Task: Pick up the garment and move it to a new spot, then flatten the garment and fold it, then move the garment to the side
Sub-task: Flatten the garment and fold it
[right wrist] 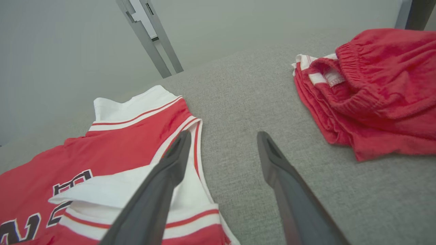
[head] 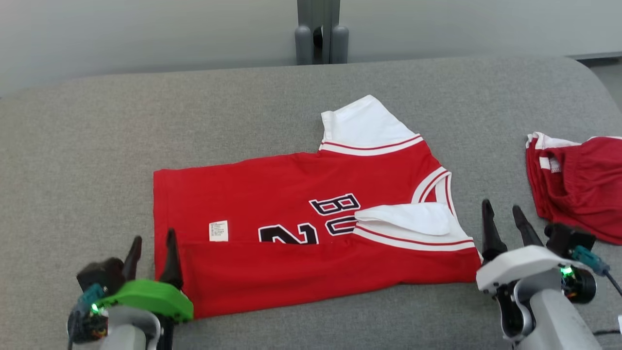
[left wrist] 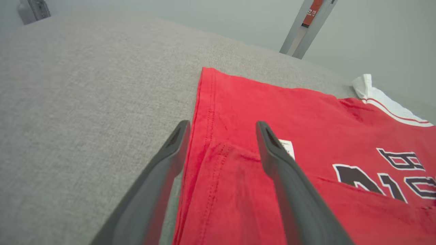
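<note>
- The red jersey is seen spread at the middle of the grey padded surface, its long axis running left to right across the head view, hem toward the robot's left, neck toward its right
- The left gripper is shown at the near hem corner, fingers spread wide with nothing held; in its wrist view one finger stands over bare surface and the other over red cloth, and contact cannot be told
- The right gripper is pictured just beside the shoulder end, likewise wide apart and empty, pointed at the grey strip between the jersey and the red shorts
- Each end is thus nearest its own arm, with the cloth lying ahead and inward of both
- The near long edge is seen turned over onto the front, the near white sleeve tucked in and the black lettering partly covered; the far white sleeve juts out, so the far edge is judged the likely next hold
- The cloth looks thin and limp, mostly flat, lightly creased
</note>
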### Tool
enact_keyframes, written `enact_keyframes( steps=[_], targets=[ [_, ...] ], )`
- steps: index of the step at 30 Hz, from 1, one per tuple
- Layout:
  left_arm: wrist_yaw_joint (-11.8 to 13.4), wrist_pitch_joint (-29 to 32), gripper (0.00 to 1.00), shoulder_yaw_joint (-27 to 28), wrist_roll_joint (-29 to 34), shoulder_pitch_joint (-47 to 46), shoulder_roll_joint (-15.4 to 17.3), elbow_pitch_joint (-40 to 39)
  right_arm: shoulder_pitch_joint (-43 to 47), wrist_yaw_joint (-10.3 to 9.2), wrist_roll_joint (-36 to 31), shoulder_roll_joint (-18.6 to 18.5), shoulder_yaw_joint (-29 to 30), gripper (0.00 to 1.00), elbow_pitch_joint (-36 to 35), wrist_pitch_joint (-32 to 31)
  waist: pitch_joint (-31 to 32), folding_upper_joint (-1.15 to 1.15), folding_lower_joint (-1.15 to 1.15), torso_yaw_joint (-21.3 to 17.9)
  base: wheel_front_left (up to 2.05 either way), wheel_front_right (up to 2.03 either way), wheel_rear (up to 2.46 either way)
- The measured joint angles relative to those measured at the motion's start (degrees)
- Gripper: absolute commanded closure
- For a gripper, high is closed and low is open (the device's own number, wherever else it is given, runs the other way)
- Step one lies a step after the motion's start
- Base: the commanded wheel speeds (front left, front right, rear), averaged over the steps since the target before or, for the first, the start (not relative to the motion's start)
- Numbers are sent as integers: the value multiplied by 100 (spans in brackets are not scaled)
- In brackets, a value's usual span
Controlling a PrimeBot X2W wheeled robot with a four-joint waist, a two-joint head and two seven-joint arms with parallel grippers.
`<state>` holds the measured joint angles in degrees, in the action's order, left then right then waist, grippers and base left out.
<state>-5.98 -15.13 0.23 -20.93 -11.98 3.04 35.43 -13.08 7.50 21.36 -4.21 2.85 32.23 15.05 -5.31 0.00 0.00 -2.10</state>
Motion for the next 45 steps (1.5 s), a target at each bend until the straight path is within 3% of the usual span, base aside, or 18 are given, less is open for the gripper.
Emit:
enact_keyframes(
  steps=[5,14,19,26,27,28,29,45],
  targets=[
    [-14,0,0,-38,235,-862,224,335,-653,0,-188,-1,-213,0,-92,0,-385,0,0,-11,0,0,0],
    [-108,266,0,-148,27,-2479,506,1640,-1701,0,-350,24,-999,0,19,0,-1136,0,0,-94,0,0,0],
    [-113,355,0,-156,-44,-2866,613,2293,-2072,0,-334,-20,-1235,0,46,0,-1487,0,0,-173,0,0,0],
    [-124,296,0,-391,-213,-3265,614,2583,-2504,0,-272,-245,-1367,0,182,0,-1793,0,0,-217,0,0,0],
    [-124,302,44,-477,-278,-3304,603,2585,-2559,0,-259,-277,-1371,0,247,0,-1820,0,0,-199,0,0,0],
    [-122,328,63,-582,-334,-3323,592,2582,-2619,0,-238,-303,-1373,0,313,0,-1839,0,0,-176,0,0,0],
    [-114,359,100,-668,-350,-3336,593,2568,-2682,0,-240,-328,-1382,0,369,0,-1855,0,0,-154,0,0,0],
    [-135,115,100,-1975,-1055,-3575,144,2295,-4386,0,-521,-906,-1481,0,2210,-768,-2125,0,0,738,0,0,0]
  ],
)
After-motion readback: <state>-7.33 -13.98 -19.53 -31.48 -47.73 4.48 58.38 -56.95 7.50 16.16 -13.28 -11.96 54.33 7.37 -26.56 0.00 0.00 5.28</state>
